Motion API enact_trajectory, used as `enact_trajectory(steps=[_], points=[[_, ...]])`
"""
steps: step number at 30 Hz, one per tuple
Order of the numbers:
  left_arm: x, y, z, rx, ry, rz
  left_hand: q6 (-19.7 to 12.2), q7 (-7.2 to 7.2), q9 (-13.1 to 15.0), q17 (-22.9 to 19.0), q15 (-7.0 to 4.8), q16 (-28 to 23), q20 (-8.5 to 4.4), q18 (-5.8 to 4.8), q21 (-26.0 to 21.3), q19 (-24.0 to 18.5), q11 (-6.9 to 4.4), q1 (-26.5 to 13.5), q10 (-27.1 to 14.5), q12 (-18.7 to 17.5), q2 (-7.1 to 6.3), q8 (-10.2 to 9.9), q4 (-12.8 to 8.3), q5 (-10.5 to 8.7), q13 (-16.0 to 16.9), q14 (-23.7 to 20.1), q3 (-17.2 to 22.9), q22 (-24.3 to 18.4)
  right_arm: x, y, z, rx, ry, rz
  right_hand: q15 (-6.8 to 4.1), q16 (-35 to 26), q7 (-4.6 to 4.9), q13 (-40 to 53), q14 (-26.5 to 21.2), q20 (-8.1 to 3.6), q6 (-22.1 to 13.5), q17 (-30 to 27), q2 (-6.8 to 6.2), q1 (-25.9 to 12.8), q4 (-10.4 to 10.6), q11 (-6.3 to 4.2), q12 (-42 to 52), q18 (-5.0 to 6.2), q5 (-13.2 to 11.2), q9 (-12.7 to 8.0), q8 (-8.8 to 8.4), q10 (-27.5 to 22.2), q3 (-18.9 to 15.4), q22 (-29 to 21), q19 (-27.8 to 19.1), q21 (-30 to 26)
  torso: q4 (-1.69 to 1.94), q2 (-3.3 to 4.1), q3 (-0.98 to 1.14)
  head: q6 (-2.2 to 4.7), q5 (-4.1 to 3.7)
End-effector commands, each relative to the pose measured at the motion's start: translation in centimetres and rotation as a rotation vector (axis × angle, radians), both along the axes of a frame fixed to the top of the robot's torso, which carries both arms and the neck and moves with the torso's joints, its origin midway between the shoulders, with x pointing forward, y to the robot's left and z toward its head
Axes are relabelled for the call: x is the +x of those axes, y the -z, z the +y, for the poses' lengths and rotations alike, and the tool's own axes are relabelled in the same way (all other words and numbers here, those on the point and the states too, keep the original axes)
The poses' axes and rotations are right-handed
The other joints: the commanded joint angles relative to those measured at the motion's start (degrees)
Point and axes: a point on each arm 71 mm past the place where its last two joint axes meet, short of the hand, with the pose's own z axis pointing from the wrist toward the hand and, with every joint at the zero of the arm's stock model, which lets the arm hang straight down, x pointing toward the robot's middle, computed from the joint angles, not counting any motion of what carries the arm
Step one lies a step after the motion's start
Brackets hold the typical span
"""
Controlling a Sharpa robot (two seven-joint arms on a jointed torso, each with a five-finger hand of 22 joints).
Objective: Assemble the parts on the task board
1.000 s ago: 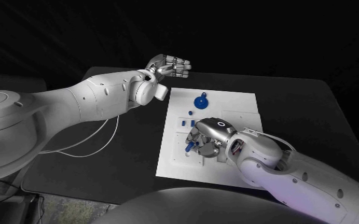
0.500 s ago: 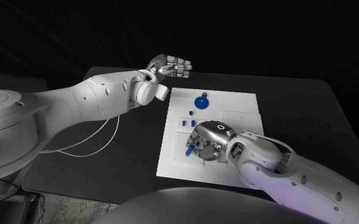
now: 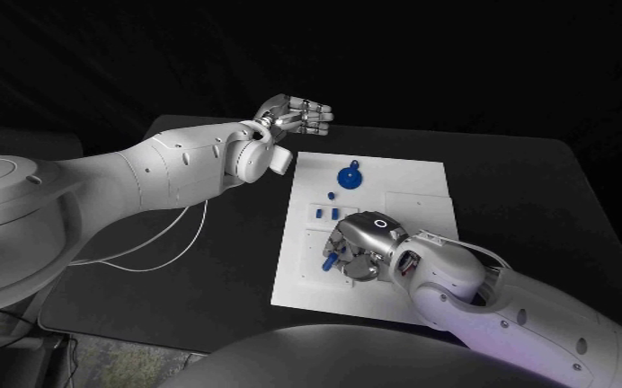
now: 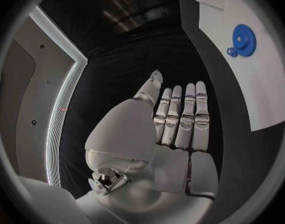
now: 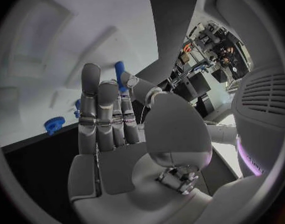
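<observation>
The white task board (image 3: 404,178) lies in the middle of the black table. A blue gear (image 3: 349,175) sits on its far part, also seen as the gear (image 4: 243,35) and the gear (image 5: 54,124). Small blue parts (image 3: 319,213) stand nearer the board's middle. My right hand (image 3: 361,244) hovers low over the board's near left area. It pinches a small blue peg (image 5: 120,73) between thumb and fingers, and the peg (image 3: 328,262) pokes out below the hand. My left hand (image 3: 296,117) is raised off the board's far left corner, fingers straight and side by side, holding nothing.
A white cable (image 3: 169,246) loops over the table left of the board. Bare black table (image 3: 519,192) lies to the right of the board. The board's near right part is hidden under my right forearm.
My right hand has shifted a little toward the board's near edge with the blue peg in it. The left arm has stayed still.
</observation>
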Motion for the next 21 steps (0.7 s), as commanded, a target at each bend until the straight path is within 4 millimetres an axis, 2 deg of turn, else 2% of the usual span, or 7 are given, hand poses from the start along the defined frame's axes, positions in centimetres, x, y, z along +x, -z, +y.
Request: enact_trajectory(steps=[1,9,13,14,16,21], points=[[-0.1,-0.1,-0.3,-0.010,0.018,-0.005,-0.4,0.07,0.0,0.0,-0.04,-0.1,0.12,0.29,0.1,0.3,-0.05,0.1,-0.4,0.0,0.60,0.0,0.3,-0.22,0.0,-0.1,-0.1,0.0,-0.1,0.3,-0.1,-0.051,-0.011,-0.018,-0.39,-0.3,-0.02,-0.1,-0.1,-0.29,0.2,0.1,0.30,0.0,-0.3,-0.97,0.1,0.82,0.4,0.0,0.20,1.4,0.1,0.1,1.6,-0.3,-0.05,-0.03,-0.01,0.00,0.12],[-0.1,-0.1,-0.3,-0.010,0.018,-0.005,-0.4,0.07,0.0,0.0,-0.04,-0.1,0.12,0.29,0.1,0.3,-0.05,0.1,-0.4,0.0,0.60,0.0,0.3,-0.22,0.0,-0.1,-0.1,0.0,-0.1,0.5,0.0,-0.066,-0.007,-0.027,-0.37,-0.3,-0.01,-0.1,-0.2,-0.28,0.3,0.2,0.34,0.0,-0.4,-0.96,0.2,0.82,0.4,0.0,0.20,1.4,0.0,0.3,1.5,-0.3,-0.08,0.01,0.02,0.00,0.08],[-0.1,-0.1,-0.3,-0.010,0.019,-0.005,-0.4,0.07,0.0,0.0,-0.04,-0.1,0.12,0.29,0.1,0.3,-0.05,0.1,-0.4,0.0,0.60,0.0,0.3,-0.22,0.0,-0.1,-0.1,0.0,-0.3,0.5,0.2,-0.061,-0.021,-0.020,-0.27,-0.3,0.07,-0.1,-0.3,-0.17,0.1,0.1,-0.05,-0.3,-0.5,-0.89,0.1,0.82,0.8,-0.1,0.16,1.2,-0.1,0.5,1.4,-0.4,-0.01,0.01,0.01,0.00,-0.03],[-0.1,-0.1,-0.3,-0.010,0.019,-0.005,-0.4,0.07,0.0,0.0,-0.04,-0.1,0.12,0.29,0.1,0.3,-0.05,0.1,-0.4,0.0,0.60,0.0,0.3,-0.22,0.0,-0.1,-0.1,0.0,-0.4,0.5,0.4,-0.060,-0.029,-0.015,-0.26,-0.4,0.09,-0.1,-0.4,-0.15,0.1,0.1,-0.34,-0.4,-0.6,-0.89,0.2,0.86,1.3,-0.1,0.18,1.2,-0.3,0.5,1.3,-0.4,0.00,0.02,0.01,0.00,-0.06],[-0.1,-0.1,-0.3,-0.011,0.020,-0.005,-0.5,0.09,0.0,0.0,-0.02,-0.1,0.14,0.30,0.1,0.3,-0.04,0.1,-0.4,0.0,0.65,0.0,0.5,-0.23,0.0,-0.2,-0.3,-0.1,-0.6,0.6,0.7,-0.058,-0.047,-0.005,-0.26,-0.3,0.07,-0.1,-0.5,-0.08,0.2,0.1,-0.70,-0.4,-1.0,-0.96,0.2,0.88,5.5,-0.1,0.18,1.2,-3.5,0.9,1.2,-0.5,-0.04,0.02,0.02,0.00,-0.09],[-0.1,-0.1,-0.4,-0.011,0.021,-0.005,-0.5,0.09,0.0,0.0,-0.02,-0.1,0.14,0.30,0.1,0.3,-0.04,0.1,-0.4,0.0,0.65,0.0,0.5,-0.23,0.0,-0.2,-0.3,-0.1,-1.1,1.0,1.1,-0.064,-0.070,0.015,-0.13,-0.2,0.04,-0.2,-0.6,0.06,-0.1,0.0,-0.35,-0.8,-1.3,-1.05,0.1,0.63,8.2,-0.3,0.16,0.7,-8.2,1.0,1.0,-1.0,-0.01,-0.05,-0.02,0.00,-0.16]])
